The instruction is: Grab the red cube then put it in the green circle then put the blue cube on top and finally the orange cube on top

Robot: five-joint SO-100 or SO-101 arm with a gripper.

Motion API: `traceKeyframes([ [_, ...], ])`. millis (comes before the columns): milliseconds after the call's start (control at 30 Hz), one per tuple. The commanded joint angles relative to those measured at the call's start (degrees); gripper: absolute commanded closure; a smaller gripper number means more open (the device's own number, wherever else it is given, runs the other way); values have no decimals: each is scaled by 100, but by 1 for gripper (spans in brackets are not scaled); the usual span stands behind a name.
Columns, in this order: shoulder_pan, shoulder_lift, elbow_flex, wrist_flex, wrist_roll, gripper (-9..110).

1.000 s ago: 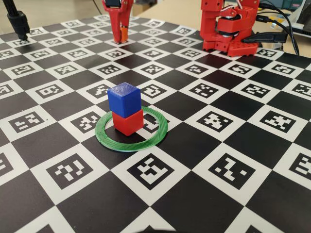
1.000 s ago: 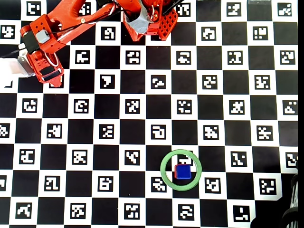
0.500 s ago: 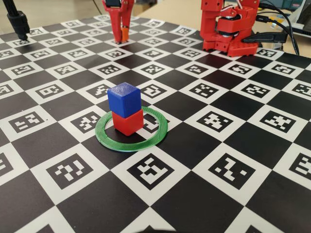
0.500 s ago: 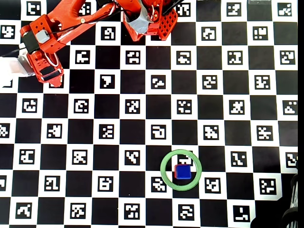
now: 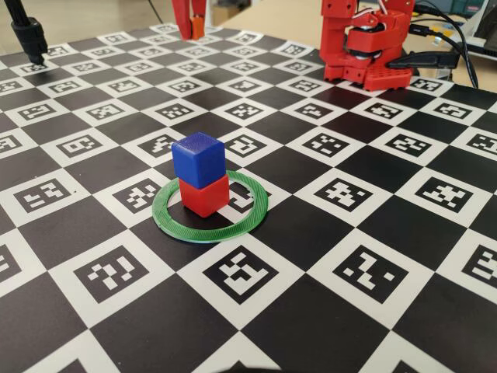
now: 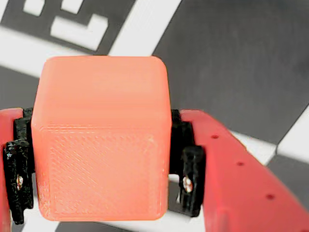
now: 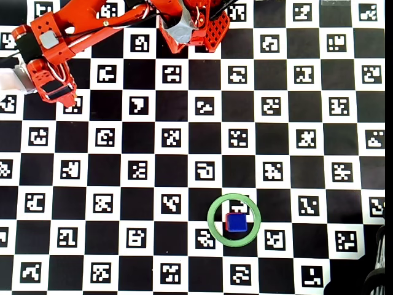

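Note:
The orange cube (image 6: 101,140) fills the wrist view, clamped between the black pads (image 6: 190,179) of my red gripper (image 6: 101,181). The board lies blurred some way below it. In the fixed view the gripper (image 5: 189,22) hangs at the far top edge with the orange cube (image 5: 198,26) between its fingers, raised off the board. The blue cube (image 5: 198,158) sits on the red cube (image 5: 205,196) inside the green circle (image 5: 167,221), well in front of the gripper. From overhead the gripper (image 7: 61,93) is at the upper left, far from the blue cube (image 7: 237,222) and green circle (image 7: 212,220).
The table is a black-and-white checkerboard of printed markers (image 5: 365,272). The red arm base (image 5: 365,47) stands at the far right, seen from overhead at the top centre (image 7: 190,24). A black stand (image 5: 27,35) is at the far left, with cables (image 5: 458,35) at the far right.
The gripper has risen off the board with the orange cube in it, going toward the top edge in both the fixed and overhead views. The blue-on-red stack has not moved.

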Motion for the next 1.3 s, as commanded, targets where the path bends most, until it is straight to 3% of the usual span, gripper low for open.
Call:
traceKeyframes([
  [0, -220, 861, -984, 519, 237, 97],
  [333, -729, 1134, -1934, 1397, 765, 97],
  [533, -1274, 1591, -1494, 1433, 1600, 98],
  [933, -3393, 1582, -1310, 1433, 4254, 99],
  [1267, -5291, 536, -2347, 1441, 6302, 99],
])
